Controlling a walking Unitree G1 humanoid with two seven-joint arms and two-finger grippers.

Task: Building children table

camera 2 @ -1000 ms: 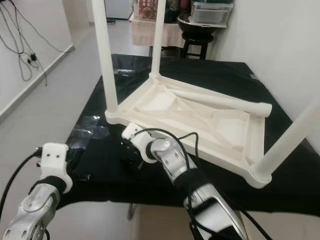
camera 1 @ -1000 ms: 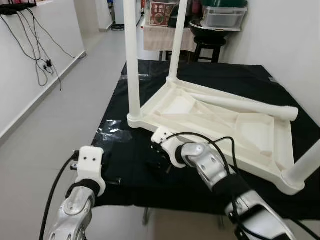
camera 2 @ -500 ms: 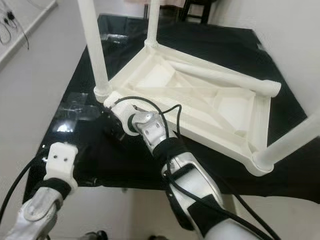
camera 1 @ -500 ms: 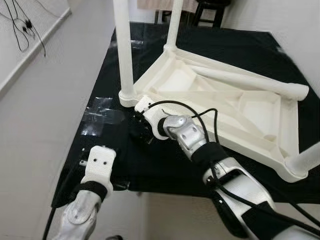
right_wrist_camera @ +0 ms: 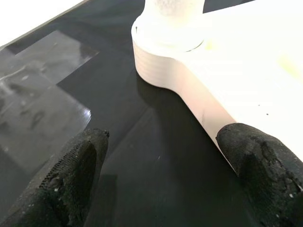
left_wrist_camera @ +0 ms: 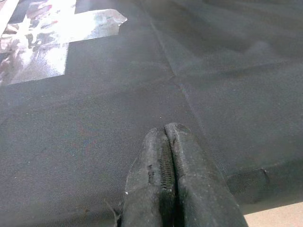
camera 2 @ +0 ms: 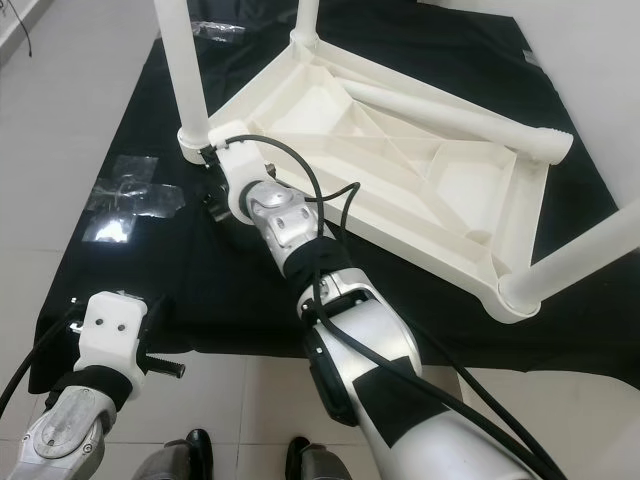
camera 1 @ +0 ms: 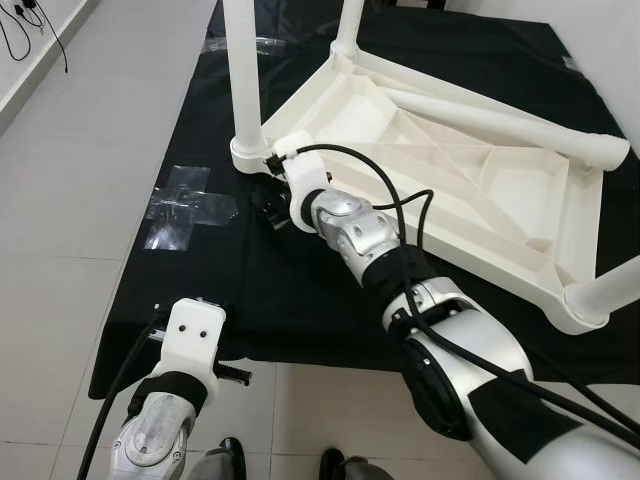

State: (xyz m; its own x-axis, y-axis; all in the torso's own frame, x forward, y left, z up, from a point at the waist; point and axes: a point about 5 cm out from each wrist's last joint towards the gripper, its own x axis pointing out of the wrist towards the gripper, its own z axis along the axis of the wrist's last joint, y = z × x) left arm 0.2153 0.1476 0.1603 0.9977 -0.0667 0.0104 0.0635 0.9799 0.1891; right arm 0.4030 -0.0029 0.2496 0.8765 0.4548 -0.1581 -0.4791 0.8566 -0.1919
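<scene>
A white plastic children's table (camera 1: 470, 200) lies upside down on a black cloth (camera 1: 300, 290). Legs stand upright in its front-left corner (camera 1: 240, 70), its far corner (camera 1: 348, 25) and its near-right corner (camera 1: 610, 290). A loose leg (camera 1: 500, 115) lies across the underside. My right gripper (camera 1: 268, 205) is open, low over the cloth just in front of the front-left corner socket (right_wrist_camera: 165, 28), its fingers (right_wrist_camera: 71, 175) wide apart with nothing between them. My left gripper (left_wrist_camera: 166, 137) is shut and empty above the cloth's near-left edge.
Shiny tape patches (camera 1: 190, 200) are stuck on the cloth left of the table corner. Grey tiled floor (camera 1: 70, 180) runs along the left side. The cloth's near edge (camera 1: 300, 362) lies just before me, with dark shoes (camera 1: 340, 465) below it.
The camera has tilted down and come closer. My right gripper has reached forward and left, ending beside the front-left corner socket. The left gripper stays shut near the cloth's edge.
</scene>
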